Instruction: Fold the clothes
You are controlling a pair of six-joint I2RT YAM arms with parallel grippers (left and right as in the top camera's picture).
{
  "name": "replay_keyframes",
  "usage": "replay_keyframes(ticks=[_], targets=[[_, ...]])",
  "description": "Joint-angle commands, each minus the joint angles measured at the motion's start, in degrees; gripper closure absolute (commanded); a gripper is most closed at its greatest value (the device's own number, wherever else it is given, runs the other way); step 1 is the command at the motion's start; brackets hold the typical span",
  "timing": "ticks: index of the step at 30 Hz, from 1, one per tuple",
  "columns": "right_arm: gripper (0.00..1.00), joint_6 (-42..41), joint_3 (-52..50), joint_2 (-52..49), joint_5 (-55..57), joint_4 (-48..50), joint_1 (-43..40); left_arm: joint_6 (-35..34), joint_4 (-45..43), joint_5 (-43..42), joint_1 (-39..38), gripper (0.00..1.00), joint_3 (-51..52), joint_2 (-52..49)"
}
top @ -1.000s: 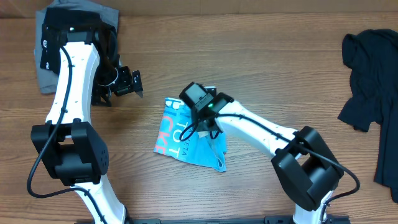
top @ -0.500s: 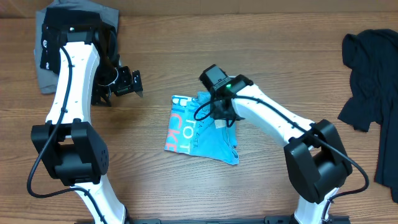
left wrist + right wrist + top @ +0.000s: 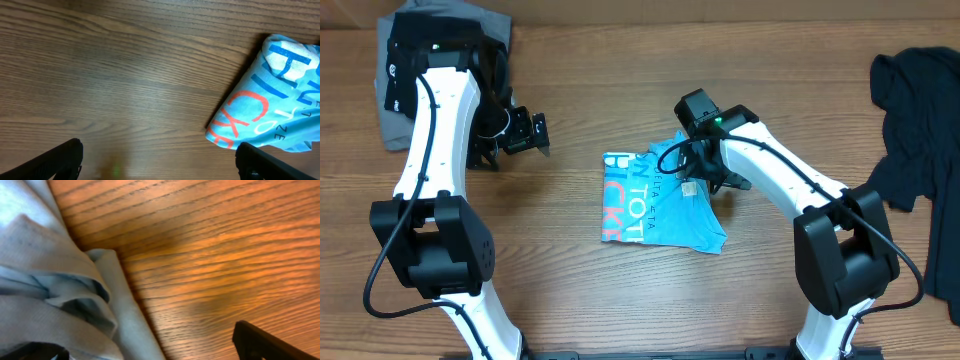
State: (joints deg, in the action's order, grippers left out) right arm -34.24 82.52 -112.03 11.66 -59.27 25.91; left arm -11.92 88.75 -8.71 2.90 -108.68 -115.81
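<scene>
A light-blue T-shirt point(image 3: 658, 202) with white and pink-red lettering lies folded into a small bundle at the table's middle. My right gripper point(image 3: 712, 178) is low over its upper right edge, open. In the right wrist view the shirt's folds point(image 3: 55, 275) lie by the left finger, with bare wood up to the right finger point(image 3: 262, 342). My left gripper point(image 3: 533, 134) hovers open well to the left of the shirt. In the left wrist view, the shirt point(image 3: 280, 95) sits at the right. A grey garment point(image 3: 395, 135) lies at the back left and a black one point(image 3: 915, 120) at the far right.
The wooden table point(image 3: 580, 290) shows bare wood in front of and around the shirt. The left arm point(image 3: 435, 120) stands over the grey garment. The black garment runs along the right edge, reaching towards the front.
The right gripper has moved right and slightly back, dragging the blue shirt with it, and its jaws have opened wide. The left arm has stayed still.
</scene>
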Motion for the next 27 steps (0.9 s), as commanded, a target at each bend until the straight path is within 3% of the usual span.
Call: replay_keyframes(ticks=[1, 6, 14, 22, 27], targets=[[0.00, -2.6, 1.6, 0.2, 4.8, -1.2, -1.7, -0.3, 0.1, 0.3, 0.2, 0.00, 0.3, 0.8], [0.00, -8.3, 4.7, 0.2, 9.3, -8.0, -4.3, -0.3, 0.1, 0.3, 0.2, 0.00, 0.3, 0.8], [0.00, -8.2, 14.3, 0.2, 8.7, -16.3, -5.8, -0.3, 0.1, 0.3, 0.1, 0.00, 0.3, 0.8], [0.00, -6.2, 17.6, 0.2, 4.8, -16.9, -5.8, -0.3, 0.1, 0.3, 0.1, 0.00, 0.3, 0.8], [0.00, 5.3, 17.6, 0.1, -7.1, -11.0, -5.1, -0.3, -0.2, 0.3, 0.1, 0.00, 0.3, 0.8]])
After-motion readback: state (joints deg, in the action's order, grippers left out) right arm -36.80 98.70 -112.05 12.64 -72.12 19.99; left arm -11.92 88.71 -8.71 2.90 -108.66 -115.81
